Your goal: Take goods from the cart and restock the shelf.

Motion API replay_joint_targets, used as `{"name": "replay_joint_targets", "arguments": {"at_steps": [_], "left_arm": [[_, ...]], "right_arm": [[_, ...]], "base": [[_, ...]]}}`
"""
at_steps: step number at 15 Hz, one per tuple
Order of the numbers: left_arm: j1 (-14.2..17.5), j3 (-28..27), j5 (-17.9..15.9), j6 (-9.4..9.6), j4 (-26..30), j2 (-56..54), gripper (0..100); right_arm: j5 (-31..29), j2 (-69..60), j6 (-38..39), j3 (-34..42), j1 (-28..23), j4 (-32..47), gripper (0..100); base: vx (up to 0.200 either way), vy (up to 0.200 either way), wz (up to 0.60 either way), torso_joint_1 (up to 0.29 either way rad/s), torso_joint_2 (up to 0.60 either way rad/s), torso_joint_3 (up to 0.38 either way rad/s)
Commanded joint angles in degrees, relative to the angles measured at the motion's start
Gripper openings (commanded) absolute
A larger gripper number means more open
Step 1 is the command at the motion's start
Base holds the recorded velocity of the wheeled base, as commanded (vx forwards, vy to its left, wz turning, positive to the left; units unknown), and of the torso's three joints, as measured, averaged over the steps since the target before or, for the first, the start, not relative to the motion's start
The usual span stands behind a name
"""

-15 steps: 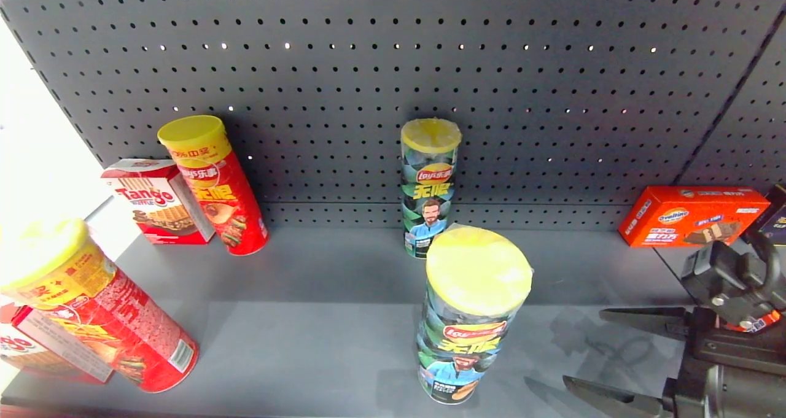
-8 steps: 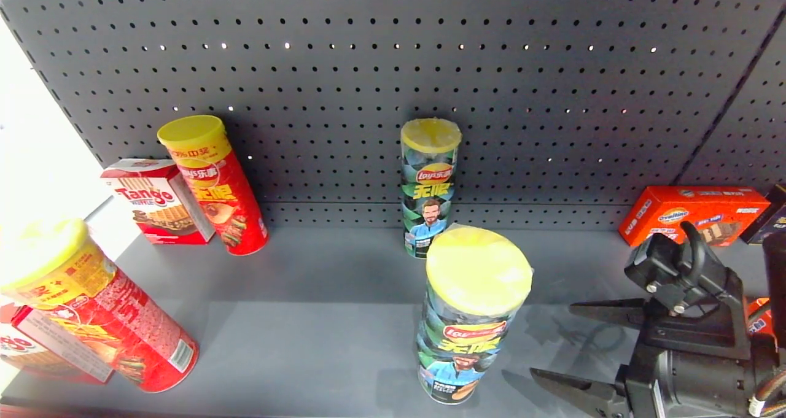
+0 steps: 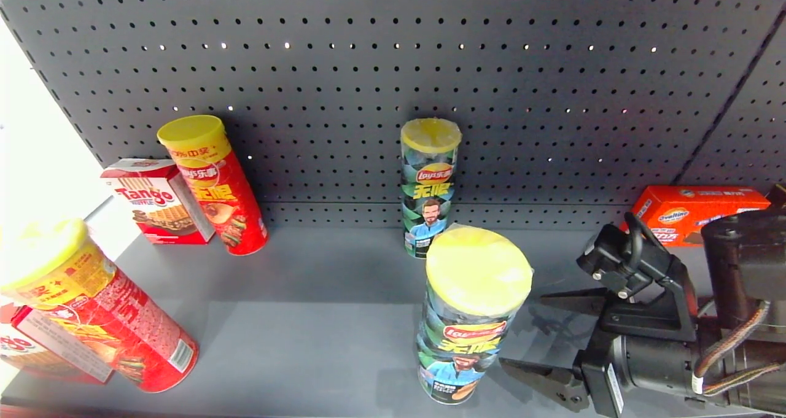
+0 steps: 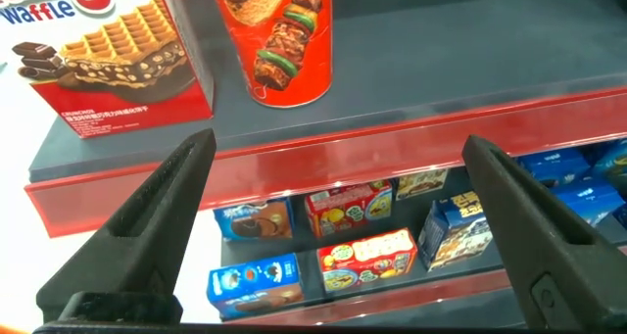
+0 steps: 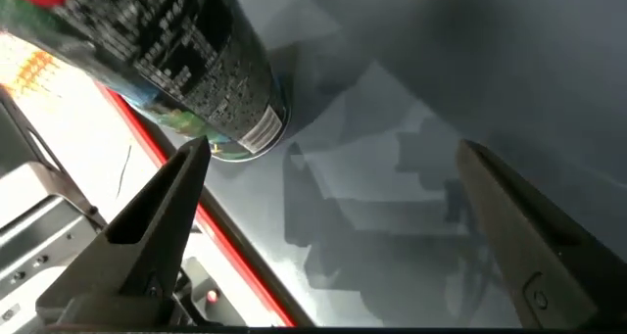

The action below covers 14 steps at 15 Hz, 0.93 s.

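Your front green chip can (image 3: 473,313) stands upright on the grey shelf (image 3: 307,307), near its front edge, directly in front of a second green chip can (image 3: 430,185) that sits against the pegboard back panel (image 3: 368,68). Nothing grips it. The right gripper (image 3: 525,331) is just beside it on the right, jaws spread wide and empty, apart from the can. From the right wrist, the can's base (image 5: 211,70) sits off to one side of the spread right gripper (image 5: 333,153), not between its fingers.

The left gripper (image 4: 338,143) is also spread and empty. It hangs in front of the shelf's red front lip (image 4: 294,167), below a red chip can (image 4: 284,40) and a waffle box (image 4: 108,50), with boxed goods (image 4: 353,236) on the lower shelf beyond.

Further out, another red chip can (image 3: 212,181) and waffle box (image 3: 156,200) stand at the back left, and an orange box (image 3: 694,212) at the back right.

You can count this can as placed, judging by how it stands. With both grippers empty, your next step is likely another item from the cart. How many remain cannot be judged here.
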Motion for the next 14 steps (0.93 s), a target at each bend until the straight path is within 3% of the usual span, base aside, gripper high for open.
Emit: {"name": "replay_joint_targets", "arguments": {"at_steps": [1,11,14], "left_arm": [[0.0,0.0,0.0,-0.14,0.0,0.1,100],[0.0,0.0,0.1,-0.23,0.0,0.1,100],[0.0,0.0,0.1,-0.14,0.0,0.1,100]], "right_arm": [[0.0,0.7,-0.7,-0.1,0.0,0.1,100],[0.0,0.0,-1.9,0.6,-0.7,0.1,100],[0.0,2.6,-2.0,-2.3,-0.5,0.0,100]], "base": [[0.000,0.000,0.00,0.000,0.00,0.000],[0.000,0.000,0.00,0.000,0.00,0.000],[0.000,0.000,0.00,0.000,0.00,0.000]]}}
